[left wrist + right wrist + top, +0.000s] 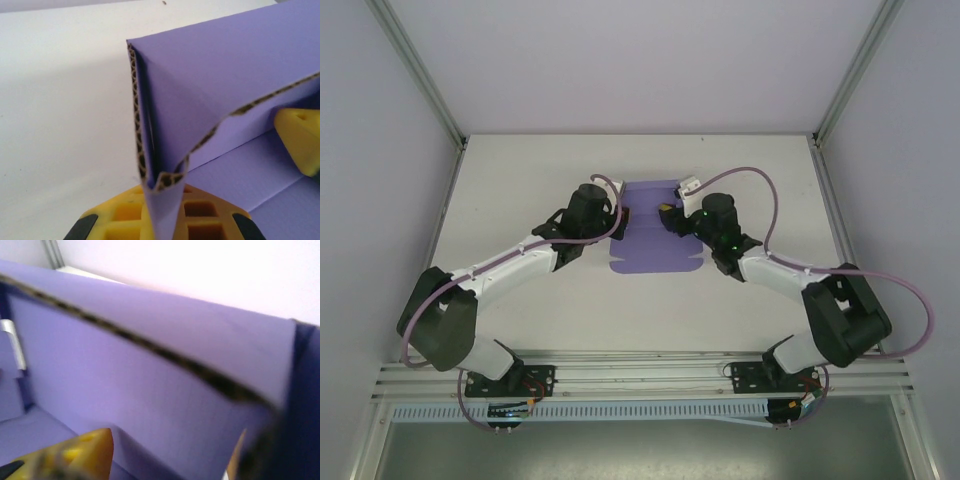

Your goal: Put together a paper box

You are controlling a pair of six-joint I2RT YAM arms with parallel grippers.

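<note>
The paper box [655, 240] is a lavender-purple sheet of corrugated board in the middle of the table, with its far side folded up into walls. My left gripper [620, 222] is at the box's left edge. In the left wrist view its yellow fingers [120, 222] are shut on the bottom corner of an upright folded flap [200, 90]. My right gripper [668, 213] is over the right part of the box. Its yellow fingers [75, 455] stand apart in front of the raised purple wall [150, 385], with nothing clamped between them. One right fingertip [300, 140] also appears inside the box in the left wrist view.
The white table [520, 300] is enclosed by pale walls and aluminium posts [420, 70] at the back corners. A metal rail [640, 375] with the arm bases runs along the near edge. Cables loop off both arms.
</note>
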